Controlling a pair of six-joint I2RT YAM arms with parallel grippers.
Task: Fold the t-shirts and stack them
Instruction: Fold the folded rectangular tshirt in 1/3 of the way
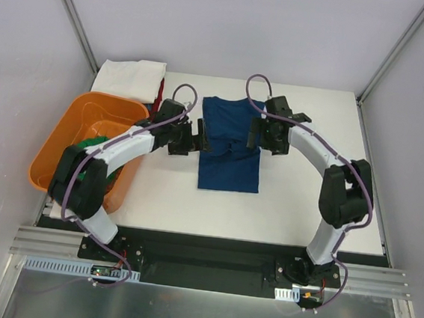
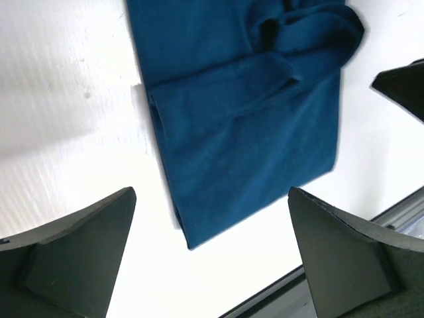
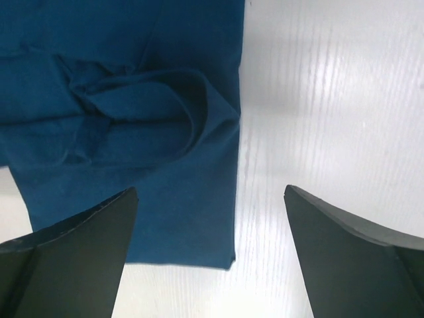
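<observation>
L gripper (image 1: 197,138) & R gripper (image 1: 255,133) both spread wide, empty — navy t-shirt (image 1: 229,164) between, prob. part-folded.

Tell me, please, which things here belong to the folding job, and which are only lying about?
Belong to the job:
- navy blue t-shirt, partly folded, in the middle
- white t-shirt, folded, back left
- red t-shirt, beside the white one, mostly hidden
- green t-shirt, in the tub
- orange tub, at the left edge

Only lying about:
- nothing
</observation>
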